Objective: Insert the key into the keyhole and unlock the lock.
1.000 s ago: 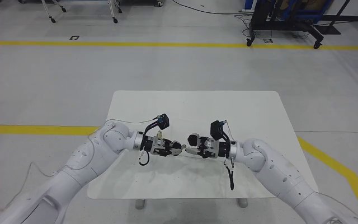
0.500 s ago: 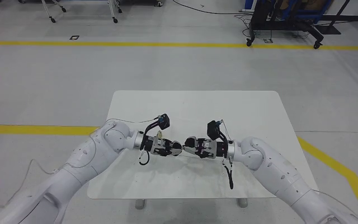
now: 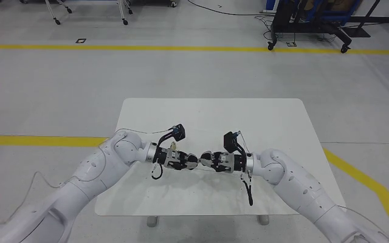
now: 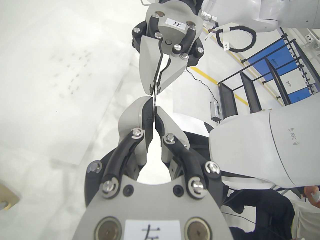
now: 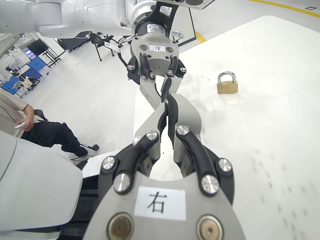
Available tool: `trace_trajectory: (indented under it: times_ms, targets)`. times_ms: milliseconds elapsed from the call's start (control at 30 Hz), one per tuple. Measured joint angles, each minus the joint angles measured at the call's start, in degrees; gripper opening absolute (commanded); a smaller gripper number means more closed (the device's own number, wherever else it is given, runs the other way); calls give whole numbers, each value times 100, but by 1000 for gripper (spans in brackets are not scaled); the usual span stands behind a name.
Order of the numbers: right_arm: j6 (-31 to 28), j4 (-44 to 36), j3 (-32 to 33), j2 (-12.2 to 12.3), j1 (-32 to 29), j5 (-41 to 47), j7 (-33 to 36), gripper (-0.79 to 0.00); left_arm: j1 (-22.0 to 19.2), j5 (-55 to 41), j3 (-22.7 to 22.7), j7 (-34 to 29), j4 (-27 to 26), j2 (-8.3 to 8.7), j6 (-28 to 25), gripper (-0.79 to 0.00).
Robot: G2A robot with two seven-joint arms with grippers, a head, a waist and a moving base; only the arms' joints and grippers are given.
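Observation:
A brass padlock [image 5: 227, 85] with a steel shackle stands on the white table [image 5: 262, 106]; it also shows beside the left wrist as the padlock [image 3: 173, 146]. Above the table's near middle my two grippers meet tip to tip. The thin metal key [image 4: 155, 94] spans the small gap between them. My left gripper [image 4: 153, 102] is shut on one end of it. My right gripper [image 4: 154, 90] is pinched shut on the other end. From the other side, the right gripper [image 5: 167, 104] touches the left gripper [image 5: 164, 95]. The padlock sits apart, beyond the left gripper.
The white table [image 3: 273, 121] has bare room on its far half and right side. A black cable loop [image 3: 249, 193] hangs from the right forearm near the table's front edge. Faint scuff marks [image 5: 280, 171] dot the surface.
My right gripper has slid left toward the left gripper, closing the gap until the fingertips meet. The left arm has hardly moved.

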Motion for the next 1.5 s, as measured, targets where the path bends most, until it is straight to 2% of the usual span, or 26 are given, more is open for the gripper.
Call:
trace_trajectory:
  times_ms: [667,700,733,767,800,867,900,1000,1300,1367,1433,1500]
  targets:
    - [-173,27,237,2,-338,-211,-275,-785,44,-52,-111,72,44,20,-71,-785]
    - [-168,21,245,1,-346,-215,-278,-717,47,-46,-112,71,39,20,-71,-785]
    - [-163,13,256,0,-356,-219,-281,-342,51,-42,-114,70,33,20,-69,-785]
    - [-155,7,266,-1,-364,-221,-284,-185,54,-41,-115,69,28,21,-69,-785]
    - [-144,0,276,-1,-372,-220,-287,-271,56,-39,-115,68,24,21,-67,-785]
    - [-129,-17,295,-2,-388,-214,-277,-265,58,-29,-116,69,12,23,-69,-785]
    - [-123,-22,304,-3,-391,-210,-269,-326,60,-25,-117,71,9,23,-71,-785]
    - [-118,-32,335,-3,-401,-191,-245,-397,65,1,-117,76,-9,26,-76,-785]
    - [-78,-41,329,-36,-340,-99,-101,-468,62,29,-96,80,-34,33,-80,-785]
    - [-42,-42,306,-49,-314,-73,-45,-526,59,25,-92,81,-33,35,-81,-785]
    - [-6,-35,280,-64,-283,-50,15,-683,55,25,-89,81,-32,36,-80,-785]
    - [31,-22,263,-77,-262,-27,53,-785,51,33,-85,77,-33,36,-77,-785]
